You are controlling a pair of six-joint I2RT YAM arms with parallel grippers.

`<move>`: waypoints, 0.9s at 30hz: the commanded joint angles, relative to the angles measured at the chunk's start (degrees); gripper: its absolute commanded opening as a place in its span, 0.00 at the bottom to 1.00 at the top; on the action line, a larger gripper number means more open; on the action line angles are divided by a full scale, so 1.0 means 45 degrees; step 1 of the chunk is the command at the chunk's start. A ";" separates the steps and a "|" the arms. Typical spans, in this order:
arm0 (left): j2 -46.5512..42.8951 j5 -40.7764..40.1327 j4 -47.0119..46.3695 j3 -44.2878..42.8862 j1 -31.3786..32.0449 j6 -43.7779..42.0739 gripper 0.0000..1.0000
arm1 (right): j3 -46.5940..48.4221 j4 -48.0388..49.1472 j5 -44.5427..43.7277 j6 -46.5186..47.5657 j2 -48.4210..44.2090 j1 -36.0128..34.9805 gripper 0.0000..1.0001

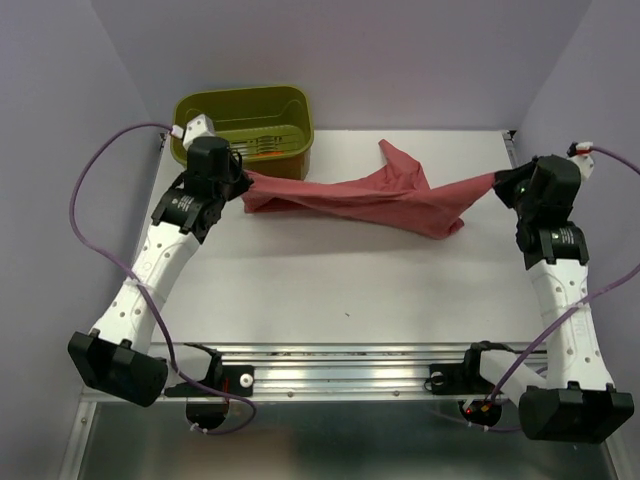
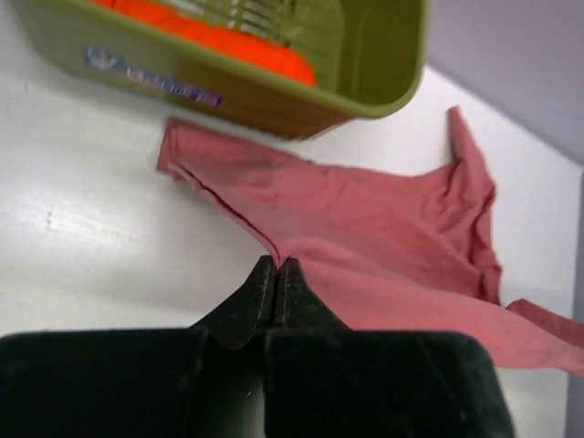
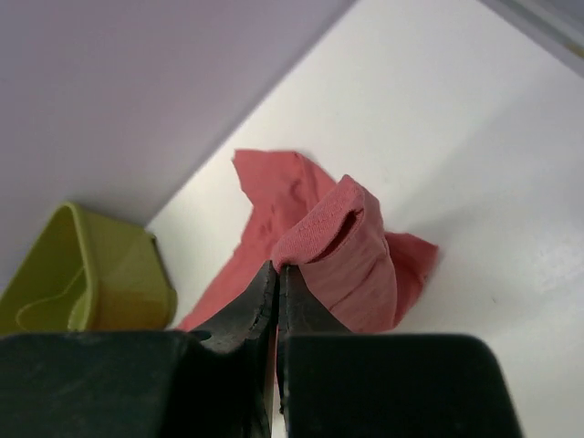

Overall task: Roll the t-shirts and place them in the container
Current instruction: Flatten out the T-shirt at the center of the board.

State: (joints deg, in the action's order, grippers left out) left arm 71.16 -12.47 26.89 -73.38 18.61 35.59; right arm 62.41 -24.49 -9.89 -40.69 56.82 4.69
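Observation:
The rose-red t-shirt (image 1: 360, 195) hangs stretched between my two grippers above the white table, sagging in the middle with one corner sticking up. My left gripper (image 1: 243, 178) is shut on its left edge; in the left wrist view (image 2: 276, 263) the cloth (image 2: 365, 237) is pinched at the fingertips. My right gripper (image 1: 497, 182) is shut on its right end; in the right wrist view (image 3: 277, 267) a hemmed fold (image 3: 338, 246) is pinched at the tips. The orange-red rolled t-shirt (image 2: 228, 41) lies inside the basket.
The olive-green plastic basket (image 1: 243, 125) stands at the back left, just behind my left gripper, and shows in the left wrist view (image 2: 383, 82) and the right wrist view (image 3: 82, 274). Purple walls close in the table's back and sides. A metal rail (image 1: 340, 365) runs along the near edge.

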 commanded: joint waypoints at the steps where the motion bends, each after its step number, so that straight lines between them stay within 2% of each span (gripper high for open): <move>1: -0.0539 -0.0081 -0.0567 -0.2065 -0.0093 -0.0702 0.00 | 0.1869 0.0266 -0.0595 0.0389 0.0401 0.0032 0.01; 16: -0.1943 0.2047 -0.1074 -0.6327 -0.0093 -0.1698 0.00 | 1.0557 0.0715 -0.2176 0.2380 0.0343 0.0032 0.01; 27: -0.3136 0.3630 -0.1329 -0.7208 -0.0093 -0.1290 0.00 | 1.3122 0.1477 -0.2938 0.3631 -0.0106 0.0032 0.01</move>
State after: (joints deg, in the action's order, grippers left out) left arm 57.95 1.63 23.97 -104.01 18.61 29.69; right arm 118.96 -22.41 -19.44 -27.79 56.27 4.69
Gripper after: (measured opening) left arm 0.036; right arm 0.023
